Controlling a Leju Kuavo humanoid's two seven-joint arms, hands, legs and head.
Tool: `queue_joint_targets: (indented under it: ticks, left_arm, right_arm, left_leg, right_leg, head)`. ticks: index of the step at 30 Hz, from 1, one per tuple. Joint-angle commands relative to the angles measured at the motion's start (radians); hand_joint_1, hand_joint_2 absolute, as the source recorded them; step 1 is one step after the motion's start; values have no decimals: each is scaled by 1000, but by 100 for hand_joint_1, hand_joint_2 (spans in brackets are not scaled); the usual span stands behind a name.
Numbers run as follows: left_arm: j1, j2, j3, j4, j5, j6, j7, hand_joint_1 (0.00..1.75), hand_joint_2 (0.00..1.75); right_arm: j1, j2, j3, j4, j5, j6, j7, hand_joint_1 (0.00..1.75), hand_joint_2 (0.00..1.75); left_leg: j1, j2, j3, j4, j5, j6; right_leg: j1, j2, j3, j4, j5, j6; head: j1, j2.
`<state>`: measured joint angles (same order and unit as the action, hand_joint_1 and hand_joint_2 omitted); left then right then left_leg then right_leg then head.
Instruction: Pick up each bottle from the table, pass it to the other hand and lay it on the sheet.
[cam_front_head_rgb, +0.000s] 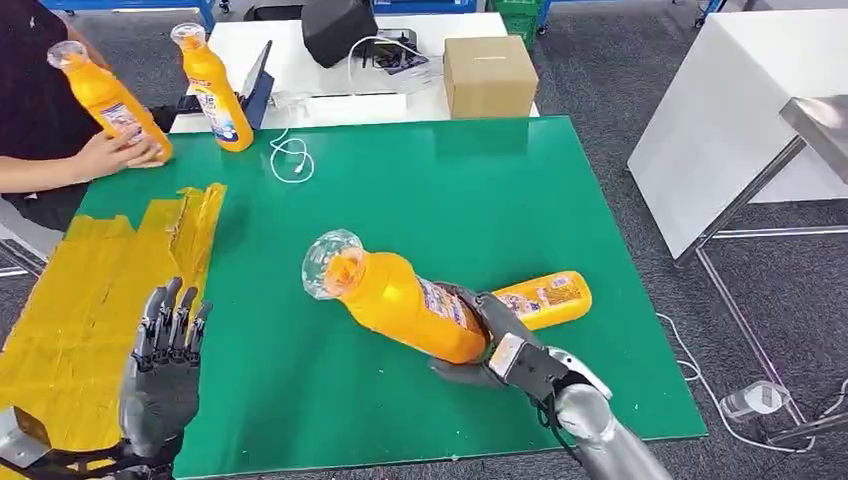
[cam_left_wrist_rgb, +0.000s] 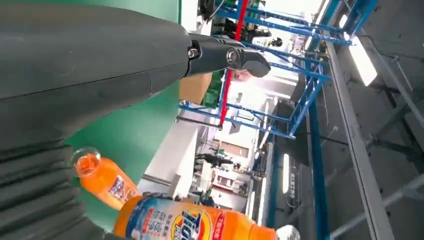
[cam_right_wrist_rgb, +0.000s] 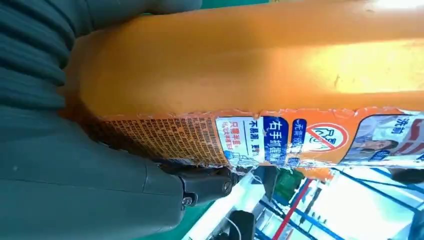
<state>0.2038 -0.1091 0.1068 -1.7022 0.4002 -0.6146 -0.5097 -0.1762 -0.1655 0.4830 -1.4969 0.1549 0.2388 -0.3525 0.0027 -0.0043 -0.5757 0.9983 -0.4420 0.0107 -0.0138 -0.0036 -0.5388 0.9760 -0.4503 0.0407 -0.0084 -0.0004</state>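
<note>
The right hand (cam_front_head_rgb: 492, 340) grips an orange bottle (cam_front_head_rgb: 400, 300) by its base, tilted above the green table (cam_front_head_rgb: 560, 200), its clear cap aimed toward the empty, spread-fingered left hand (cam_front_head_rgb: 165, 370) waiting beside the yellow sheet (cam_front_head_rgb: 70, 310); the bottle's label carries Chinese print

Bright, even overhead light in the head view; wrist views show ceiling-lamp glare and close-range blur.
</note>
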Motion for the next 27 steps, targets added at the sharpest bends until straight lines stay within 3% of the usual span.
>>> queue_joint_targets:
  ticks: [1,4,12,27]
  left_arm:
    - [-41,-1,-85,51,-8,20,9,0,175]
    - [-61,4,-80,86,23,16,24,0,175]
    - [-103,-3,-39,147,3,14,17,0,175]
    - [-126,-11,-63,164,10,16,34,0,175]
  right_arm:
    - [-261,194,175,280,45,-48,84,175,175]
    - [-316,259,252,364,59,-72,103,175,175]
    - [-369,324,356,478,51,-92,117,175,175]
    - [-366,407,518,623,81,-100,127,175,175]
  left_leg:
    - [1,8,3,0,-1,-1]
    - [1,7,3,-1,0,-1]
    - [2,3,4,-2,1,-2]
    - [3,1,5,-2,0,-2]
  right_leg:
    - [1,8,1,0,1,-2]
    - [1,6,0,0,1,-2]
    - [1,3,2,0,0,-1]
    - [2,1,4,-2,-1,-2]
  head:
    - [0,0]
    - [0,0]
    - [0,0]
    - [0,0]
